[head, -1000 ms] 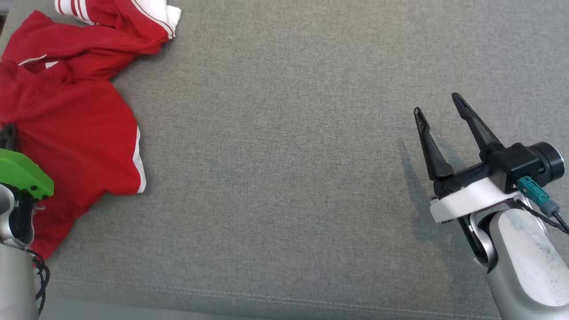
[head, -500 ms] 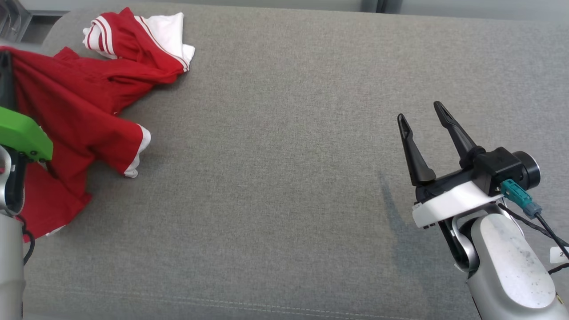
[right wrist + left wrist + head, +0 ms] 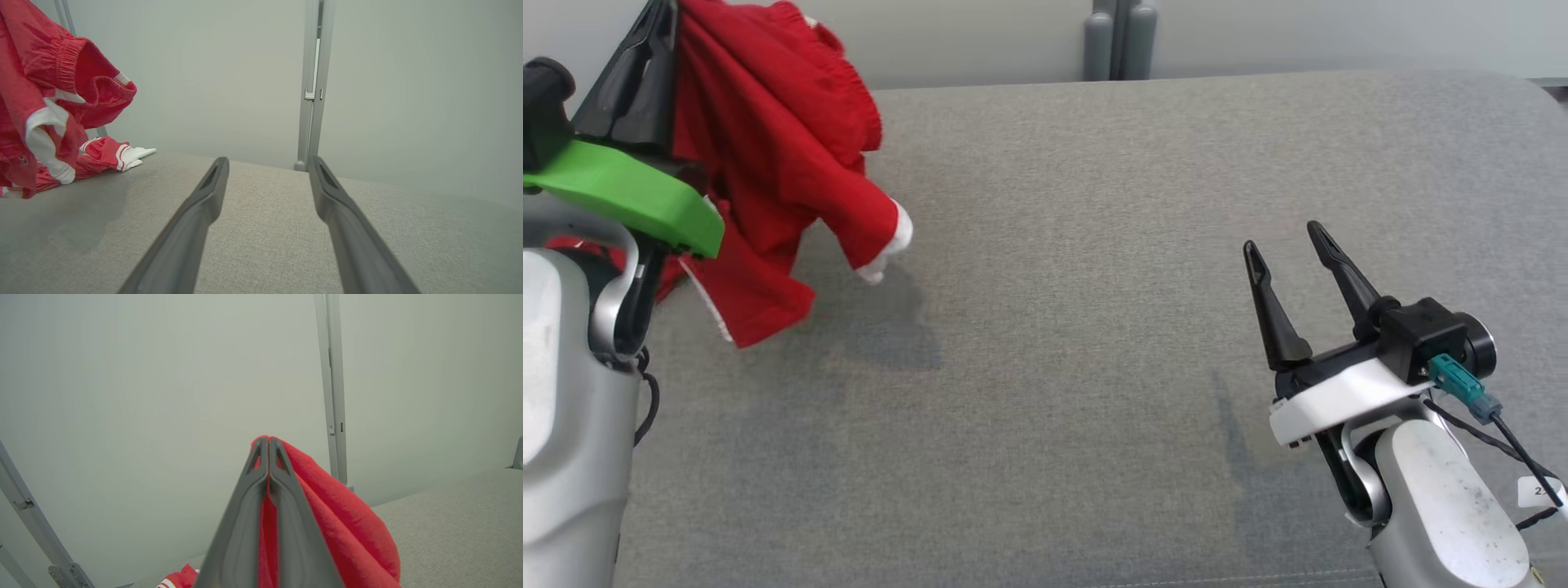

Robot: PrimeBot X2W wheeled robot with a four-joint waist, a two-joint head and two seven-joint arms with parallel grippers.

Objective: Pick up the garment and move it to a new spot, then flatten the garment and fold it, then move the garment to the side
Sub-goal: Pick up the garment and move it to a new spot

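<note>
While aloft in left jaws, garment [image 3: 776, 139] near cushion's [image 3: 1094, 245] far edge.

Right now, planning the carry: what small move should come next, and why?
Probably carry the garment rightward over the bare cushion: the left gripper is shut on it, it hangs fully lifted, and the right gripper stands open, clear of it.

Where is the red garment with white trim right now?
Upper left of the head view, the red white-trimmed garment hangs from the shut left claw above the grey fabric surface, its lower end clear of it.
</note>
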